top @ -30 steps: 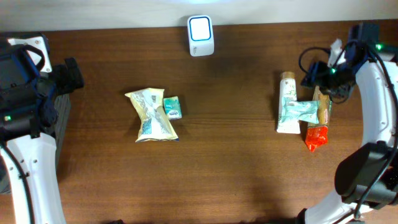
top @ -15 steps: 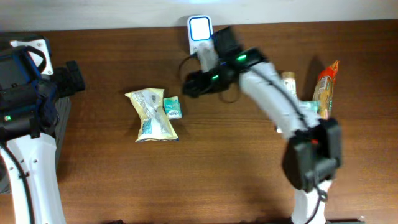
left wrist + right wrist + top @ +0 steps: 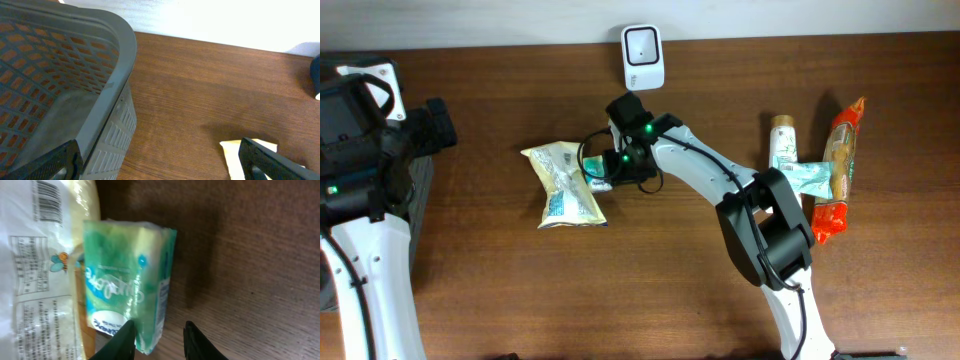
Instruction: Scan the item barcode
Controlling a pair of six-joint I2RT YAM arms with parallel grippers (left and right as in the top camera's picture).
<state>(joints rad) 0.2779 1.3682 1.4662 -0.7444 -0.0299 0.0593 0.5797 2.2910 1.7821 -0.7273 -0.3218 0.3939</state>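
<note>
R arm reaches across the worktop point(image 3: 520, 290) from the right side, its claw point(image 3: 160, 341) down at the small green packet point(image 3: 127, 287). The packet lies flat on the wood approx mid-worktop, touching the right edge of a pale yellow-white bag point(image 3: 560, 185) whose barcode faces up in the wrist view. R claw fingers point(image 3: 126, 339) stand a little apart w/ the packet's corner partly between them. One finger overlaps the packet's lower corner and the other sits clear of it over the wood, so the packet isn't pinched. Scanner point(image 3: 642, 57), white w/ a dark window, stands at the far edge, apart from both packet and R claw. L claw point(image 3: 157, 152) is spread wide w/ nothing between its fingers, hovering just beside a grey mesh basket point(image 3: 75, 90) at the left end of the worktop; a pale corner of packaging shows under it. On the right side a cream tube point(image 3: 781, 150) lies lengthwise w/ a mint sachet point(image 3: 812, 178) laid across it. An orange-brown snack pack point(image 3: 842, 145) touches the sachet, and its lower end is red
</note>
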